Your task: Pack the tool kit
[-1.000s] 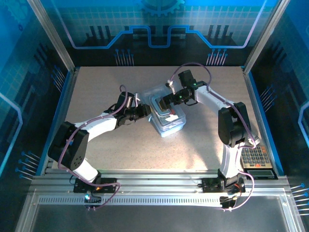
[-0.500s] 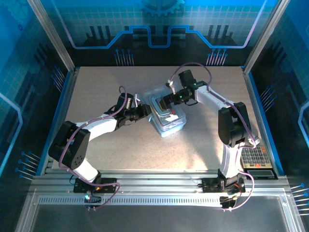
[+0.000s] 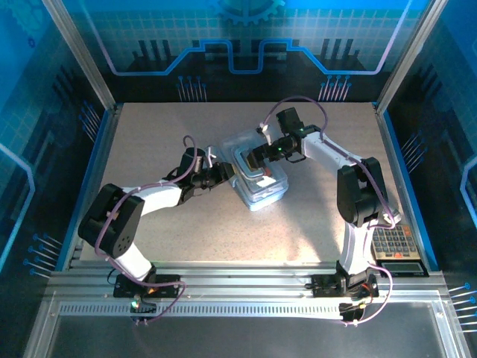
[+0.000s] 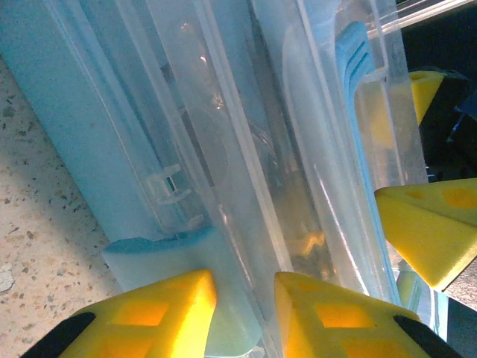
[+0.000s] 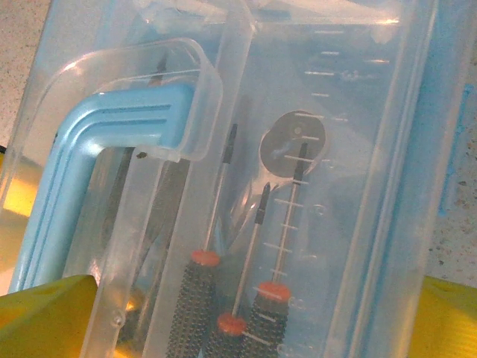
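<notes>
Your left gripper [image 3: 222,174] is part open at the left side of the see-through light-blue plastic tool case [image 3: 262,188], mid-worktop, likely to hold it steady. Slim red-and-black screwdrivers [image 5: 200,294] lie inside. Your right gripper [image 3: 256,159] spreads wide over it, maybe to press.

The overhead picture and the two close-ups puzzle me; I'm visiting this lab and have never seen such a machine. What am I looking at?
The overhead picture looks down on two robot arms bolted at the near edge of a table. Each close-up comes from a camera on one arm's wrist, so that arm's own yellow fingers show. On the table lies a translucent blue case with a clear lid and a blue handle. Screwdrivers are visible inside. The left hand is part open at the case's side. The right hand is spread wide across the case, one finger on each side.
</notes>
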Controlling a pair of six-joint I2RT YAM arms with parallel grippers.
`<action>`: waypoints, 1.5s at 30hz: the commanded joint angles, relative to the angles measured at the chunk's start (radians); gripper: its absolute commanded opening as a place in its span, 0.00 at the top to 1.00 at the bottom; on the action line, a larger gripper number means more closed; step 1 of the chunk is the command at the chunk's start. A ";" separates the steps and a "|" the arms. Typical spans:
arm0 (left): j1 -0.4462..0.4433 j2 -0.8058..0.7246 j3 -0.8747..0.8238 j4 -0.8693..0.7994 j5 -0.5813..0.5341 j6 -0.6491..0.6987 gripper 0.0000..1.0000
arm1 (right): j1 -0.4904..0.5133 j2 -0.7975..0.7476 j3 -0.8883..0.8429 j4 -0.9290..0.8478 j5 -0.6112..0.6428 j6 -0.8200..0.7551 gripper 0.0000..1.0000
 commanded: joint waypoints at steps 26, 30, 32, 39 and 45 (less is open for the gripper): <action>-0.037 0.265 -0.144 0.290 0.036 -0.107 0.71 | 0.039 0.087 -0.135 -0.150 -0.096 0.045 0.00; -0.039 0.306 -0.161 0.363 0.036 -0.133 0.72 | 0.038 0.086 -0.141 -0.139 -0.102 0.059 0.00; -0.039 0.311 -0.160 0.366 0.037 -0.135 0.72 | 0.032 0.076 -0.146 -0.131 -0.094 0.069 0.00; -0.002 0.098 -0.036 -0.008 -0.052 0.063 0.66 | -0.026 -0.058 -0.128 -0.056 -0.018 0.125 0.00; 0.084 -0.077 0.183 -0.367 -0.173 0.288 0.38 | -0.069 -0.166 -0.029 -0.007 0.070 0.124 0.00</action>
